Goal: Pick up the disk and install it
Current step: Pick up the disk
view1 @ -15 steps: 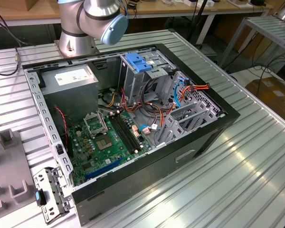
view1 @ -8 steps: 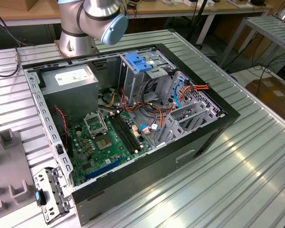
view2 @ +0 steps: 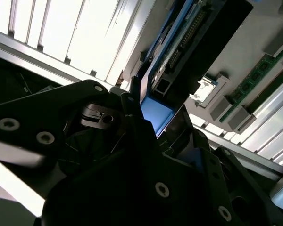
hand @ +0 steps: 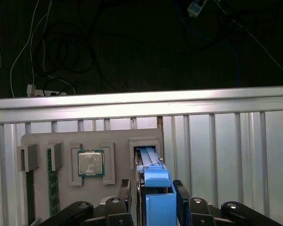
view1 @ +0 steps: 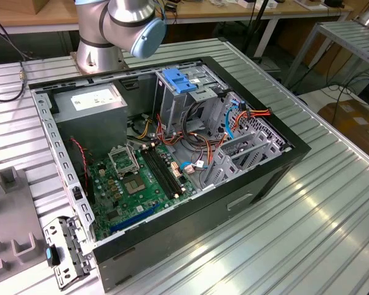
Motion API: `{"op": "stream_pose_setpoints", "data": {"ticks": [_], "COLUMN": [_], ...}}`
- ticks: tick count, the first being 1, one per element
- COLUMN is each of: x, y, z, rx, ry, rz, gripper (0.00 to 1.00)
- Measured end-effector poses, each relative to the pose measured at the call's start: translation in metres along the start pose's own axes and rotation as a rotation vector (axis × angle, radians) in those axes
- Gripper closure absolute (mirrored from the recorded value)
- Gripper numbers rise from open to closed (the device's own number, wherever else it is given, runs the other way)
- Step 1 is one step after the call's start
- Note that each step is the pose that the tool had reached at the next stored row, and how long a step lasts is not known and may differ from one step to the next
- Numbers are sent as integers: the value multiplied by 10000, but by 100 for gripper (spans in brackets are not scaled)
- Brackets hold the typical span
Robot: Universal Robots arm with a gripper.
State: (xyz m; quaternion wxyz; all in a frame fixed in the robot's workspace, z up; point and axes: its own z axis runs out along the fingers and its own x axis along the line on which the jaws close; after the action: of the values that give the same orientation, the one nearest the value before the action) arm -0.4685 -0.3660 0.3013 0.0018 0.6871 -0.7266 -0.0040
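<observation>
The disk (hand: pixel 155 174), dark metal with blue plastic side rails, stands on edge in a slot of the grey parts tray (hand: pixel 37 141). In both wrist views my gripper (hand: pixel 152 188) has a black finger on each side of it, not yet shut on it. From the second wrist view I see the disk's connector edge (view2: pixel 179 42) and a blue rail end (view2: pixel 155 110) between the fingers (view2: pixel 132 94). The open computer case (view1: pixel 203 203) lies on the metal table, with its drive cage under a blue latch (view1: pixel 179 80).
A processor (hand: pixel 90 163) and a memory stick (hand: pixel 50 188) sit in the same tray. A corner of the tray (view1: pixel 12 203) is at the exterior view's left, beside a loose metal bracket (view1: pixel 64 252). The arm's base (view1: pixel 111 31) stands behind the case, near the power supply (view1: pixel 95 98).
</observation>
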Motion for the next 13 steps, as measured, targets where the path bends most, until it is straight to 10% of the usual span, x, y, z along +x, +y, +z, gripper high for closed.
{"op": "stream_pose_setpoints", "data": {"ticks": [13], "x": [1], "y": [3], "z": [54], "rx": [61], "ry": [-6], "rz": [162], "gripper": [52]}}
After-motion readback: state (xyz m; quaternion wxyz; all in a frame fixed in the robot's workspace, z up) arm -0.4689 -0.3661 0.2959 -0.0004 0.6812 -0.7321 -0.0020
